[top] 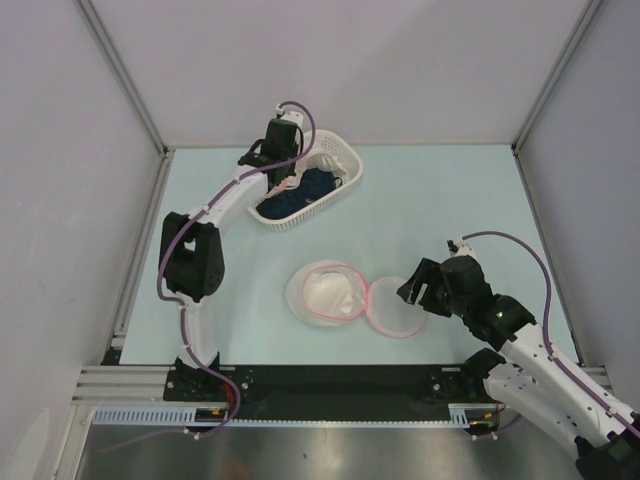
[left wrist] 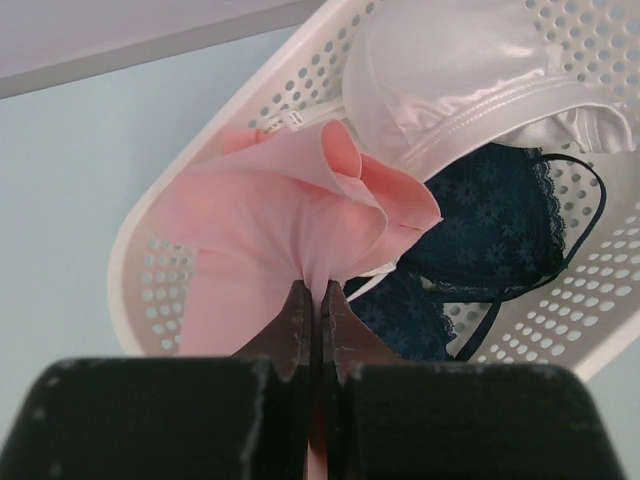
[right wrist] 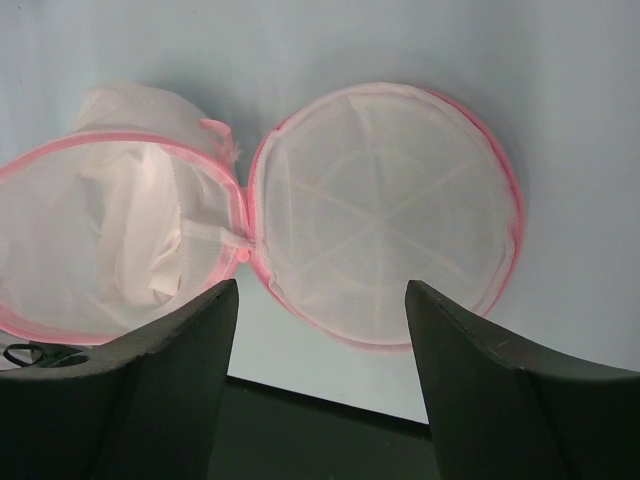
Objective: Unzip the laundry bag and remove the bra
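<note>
Pinching the soft salmon-pink bra (left wrist: 290, 215), the left gripper (left wrist: 315, 295) is clamped tight above a perforated white plastic basket (left wrist: 150, 250) holding dark blue lace (left wrist: 500, 220) and satiny white cloth (left wrist: 450, 70). Farther right, the round mesh laundry bag (right wrist: 380, 215) lies unzipped with its halves splayed. The right gripper (right wrist: 320, 290) hovers near it, spread wide and empty.

A white lattice basket (top: 352, 172) is sitting on the pale blue table (top: 460, 200), at about eleven o'clock from the table's middle in the top view. Its long axis is running from eight o'clock to two o'clock. A dark blue lace cloth (left wrist: 500, 215) is lying inside, filling the middle and the eight o'clock end. A glossy white cloth (left wrist: 450, 70) is resting at the two o'clock end, overlapping the blue one. A black strip (top: 330, 378) is running along the table's six o'clock edge.
</note>
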`<action>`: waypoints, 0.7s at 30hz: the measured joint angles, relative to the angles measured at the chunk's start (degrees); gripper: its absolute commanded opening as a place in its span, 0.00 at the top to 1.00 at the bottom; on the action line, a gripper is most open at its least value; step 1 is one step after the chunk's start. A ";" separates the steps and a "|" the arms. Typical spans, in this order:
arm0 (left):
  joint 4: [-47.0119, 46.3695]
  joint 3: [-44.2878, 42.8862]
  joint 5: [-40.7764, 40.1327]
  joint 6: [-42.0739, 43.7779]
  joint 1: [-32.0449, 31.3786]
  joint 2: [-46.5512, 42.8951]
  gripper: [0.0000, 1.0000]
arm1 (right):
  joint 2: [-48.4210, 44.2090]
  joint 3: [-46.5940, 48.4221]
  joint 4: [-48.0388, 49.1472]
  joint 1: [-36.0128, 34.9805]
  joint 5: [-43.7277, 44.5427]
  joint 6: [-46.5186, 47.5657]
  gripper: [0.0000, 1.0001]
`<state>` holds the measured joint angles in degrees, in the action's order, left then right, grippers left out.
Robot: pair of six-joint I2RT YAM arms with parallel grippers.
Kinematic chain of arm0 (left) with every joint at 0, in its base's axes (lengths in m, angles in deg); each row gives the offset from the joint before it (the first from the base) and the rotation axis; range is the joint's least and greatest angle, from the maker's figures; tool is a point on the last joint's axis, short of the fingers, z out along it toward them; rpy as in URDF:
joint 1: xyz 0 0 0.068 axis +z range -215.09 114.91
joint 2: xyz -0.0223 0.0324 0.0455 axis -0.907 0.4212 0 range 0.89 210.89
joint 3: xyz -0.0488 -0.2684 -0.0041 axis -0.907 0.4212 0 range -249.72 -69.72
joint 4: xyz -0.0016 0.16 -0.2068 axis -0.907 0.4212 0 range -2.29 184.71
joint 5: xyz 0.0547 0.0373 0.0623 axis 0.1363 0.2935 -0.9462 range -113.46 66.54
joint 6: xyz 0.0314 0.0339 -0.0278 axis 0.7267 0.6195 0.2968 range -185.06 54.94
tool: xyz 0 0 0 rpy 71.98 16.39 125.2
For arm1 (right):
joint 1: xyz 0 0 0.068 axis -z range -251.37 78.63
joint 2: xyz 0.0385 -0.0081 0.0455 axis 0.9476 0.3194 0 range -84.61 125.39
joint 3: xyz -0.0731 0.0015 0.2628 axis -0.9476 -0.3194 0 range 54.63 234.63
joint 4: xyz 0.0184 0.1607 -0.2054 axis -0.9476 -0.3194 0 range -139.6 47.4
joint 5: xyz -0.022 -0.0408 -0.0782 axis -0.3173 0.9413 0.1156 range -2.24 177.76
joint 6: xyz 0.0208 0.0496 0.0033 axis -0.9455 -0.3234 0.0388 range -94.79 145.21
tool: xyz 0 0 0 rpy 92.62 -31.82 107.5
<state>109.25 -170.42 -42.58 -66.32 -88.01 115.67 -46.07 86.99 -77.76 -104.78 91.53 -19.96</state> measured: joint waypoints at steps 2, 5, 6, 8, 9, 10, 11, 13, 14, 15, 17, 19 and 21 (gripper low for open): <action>-0.09 -0.57 0.02 0.52 -0.46 1.42 1.00 | 0.20 0.00 0.20 -0.02 -0.17 0.00 0.27; -0.04 -0.57 0.02 1.33 -1.42 2.62 1.00 | 0.24 0.00 0.35 -0.02 -0.22 0.00 0.27; -0.04 -0.57 0.00 1.49 -1.86 2.91 1.00 | 0.24 0.00 0.35 -0.02 -0.22 0.00 0.27; -0.02 -0.57 0.00 1.79 -2.84 3.21 1.00 | 0.26 0.00 0.37 -0.13 -0.22 0.00 0.27; -0.02 -0.57 0.00 1.79 -3.28 3.28 0.97 | 0.26 0.00 0.37 -0.13 -0.22 0.00 0.27; 0.02 -0.57 0.00 1.77 -3.69 3.32 0.93 | 0.28 0.00 0.37 -0.13 -0.22 0.00 0.27; 0.04 -0.57 0.00 1.75 -3.98 3.32 0.87 | 0.28 0.00 0.35 -0.13 -0.22 0.00 0.27; 0.37 -0.57 0.15 1.11 -4.44 3.32 0.57 | 0.28 0.00 0.37 -0.13 -0.22 0.00 0.26; 0.55 -0.57 0.35 0.94 -4.63 3.32 0.47 | 0.28 0.00 0.35 -0.13 -0.22 0.00 0.26; 0.83 -0.57 0.46 0.59 -4.72 3.32 0.29 | 0.28 0.00 0.37 -0.15 -0.22 0.00 0.26; 1.38 -0.57 0.70 0.00 -4.79 3.28 0.16 | 0.28 0.00 0.35 -0.17 -0.22 0.00 0.26; 1.99 -0.48 0.85 -0.85 -4.81 2.99 0.06 | 0.28 0.00 0.35 -0.24 -0.20 0.00 0.26; 2.91 -0.22 0.81 -1.49 -4.94 2.12 0.04 | 0.26 0.00 0.35 -0.28 -0.20 0.00 0.25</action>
<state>112.15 -170.64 -41.77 -67.81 -92.95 117.79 -45.81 86.99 -77.41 -105.07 91.33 -19.96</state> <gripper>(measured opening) 0.920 0.742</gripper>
